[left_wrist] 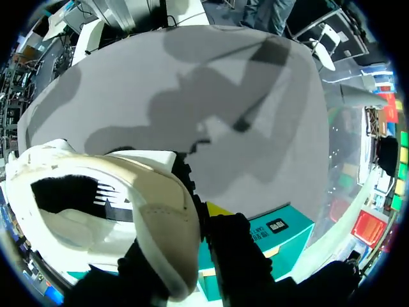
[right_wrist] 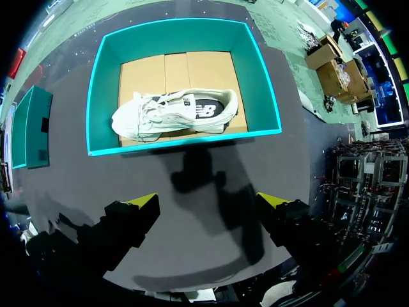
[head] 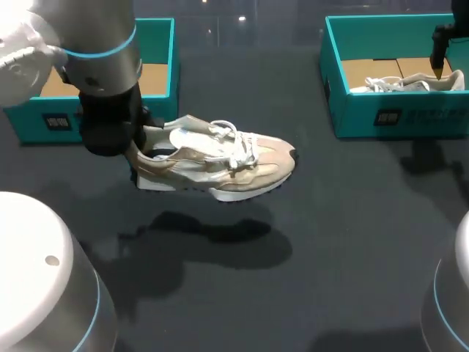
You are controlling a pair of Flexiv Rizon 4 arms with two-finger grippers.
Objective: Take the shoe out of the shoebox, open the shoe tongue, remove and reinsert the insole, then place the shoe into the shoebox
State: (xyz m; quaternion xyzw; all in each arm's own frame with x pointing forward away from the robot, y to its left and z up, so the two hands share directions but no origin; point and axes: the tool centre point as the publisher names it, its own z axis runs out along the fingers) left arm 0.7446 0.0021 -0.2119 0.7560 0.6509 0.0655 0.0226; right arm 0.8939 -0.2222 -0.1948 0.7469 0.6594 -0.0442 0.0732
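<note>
A beige and white sneaker [head: 220,158] hangs above the dark table, toe pointing right, and throws a shadow below it. My left gripper [head: 143,150] is shut on its heel. In the left wrist view the heel collar [left_wrist: 160,211] sits pinched between the fingers of the left gripper [left_wrist: 188,236], and the shoe's opening [left_wrist: 70,192] shows beside them. The left teal shoebox [head: 157,55] stands behind my left arm. My right gripper [right_wrist: 208,201] is open with nothing in it, above the table in front of the right teal shoebox [right_wrist: 185,144]. That box holds a white shoe [right_wrist: 172,112].
The right shoebox [head: 396,110] stands at the back right with the white shoe [head: 410,82] inside, and my right gripper [head: 440,51] hangs in front of it. Two white robot bases [head: 37,279] fill the near corners. Dark tabletop [head: 330,242] lies between them.
</note>
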